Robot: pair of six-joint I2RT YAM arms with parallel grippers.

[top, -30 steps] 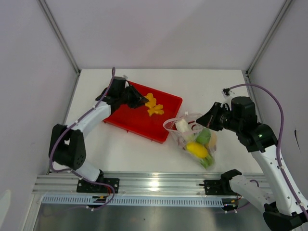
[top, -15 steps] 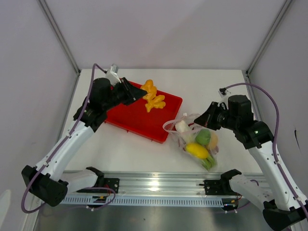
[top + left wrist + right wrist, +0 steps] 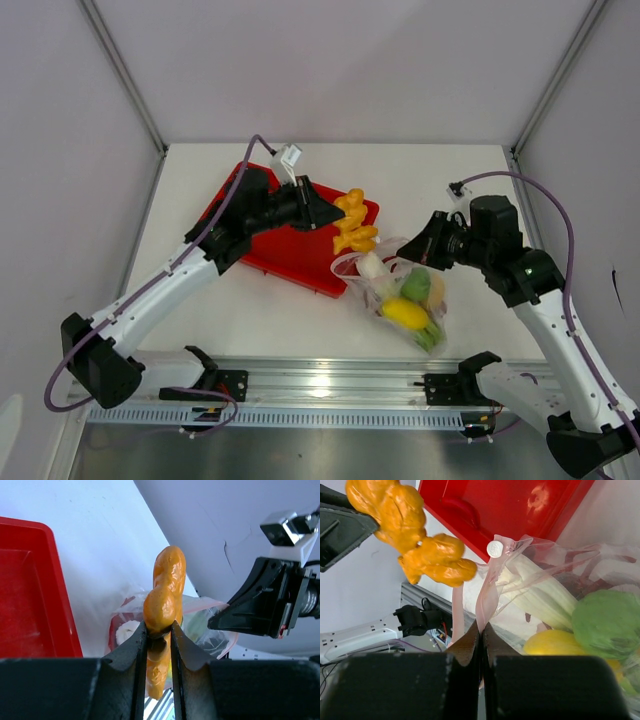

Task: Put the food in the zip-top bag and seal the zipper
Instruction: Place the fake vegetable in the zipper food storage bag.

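My left gripper [image 3: 330, 213] is shut on the orange ruffled piece [image 3: 352, 222] and holds it in the air just left of and above the zip-top bag's mouth; it also shows in the left wrist view [image 3: 164, 600] and the right wrist view [image 3: 410, 535]. The clear zip-top bag [image 3: 400, 292] lies right of the red tray and holds the white-and-green leek [image 3: 545, 592], a yellow oval fruit [image 3: 406, 312] and a green round fruit [image 3: 419, 285]. My right gripper [image 3: 422, 245] is shut on the pinkish zipper strip [image 3: 485, 600] at the bag's mouth, holding it up.
The red tray [image 3: 280, 245] sits left of the bag, under my left arm. An aluminium rail [image 3: 320, 385] runs along the near table edge. Grey walls close in the left, right and back.
My left gripper carried the orange ruffled piece off the tray and to the right, up to the bag's mouth. My right gripper stayed on the bag's edge, shifting slightly left.
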